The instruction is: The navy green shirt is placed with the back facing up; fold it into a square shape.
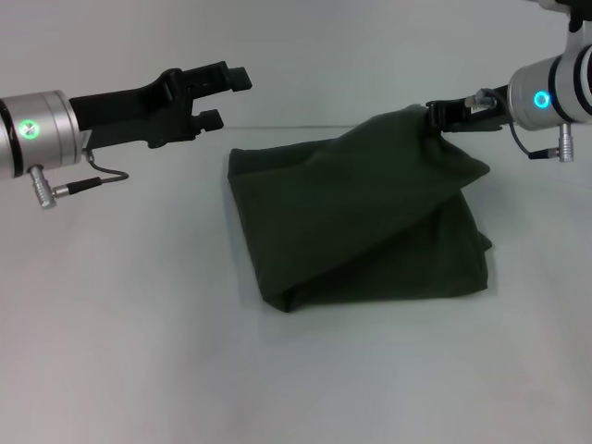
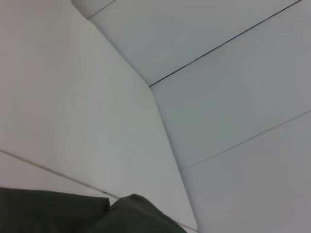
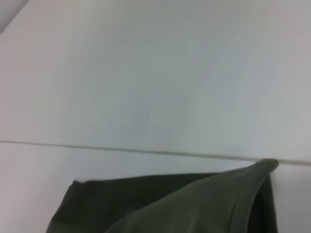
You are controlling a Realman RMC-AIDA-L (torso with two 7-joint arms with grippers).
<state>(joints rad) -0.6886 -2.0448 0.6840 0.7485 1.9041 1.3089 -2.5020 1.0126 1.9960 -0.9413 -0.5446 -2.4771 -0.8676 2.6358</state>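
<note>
Soft olive cloth is the hazard: the navy green shirt [image 1: 361, 217], already folded to a rough block mid-table, hangs by one raised corner, and a slip or a skewed lay-down would likely leave a crooked edge, not a square. Left gripper [image 1: 227, 95] hovers above the table left of the shirt, fingers parted, holding nothing. Right gripper [image 1: 442, 115] is clamped on that far right corner, lifting it.
</note>
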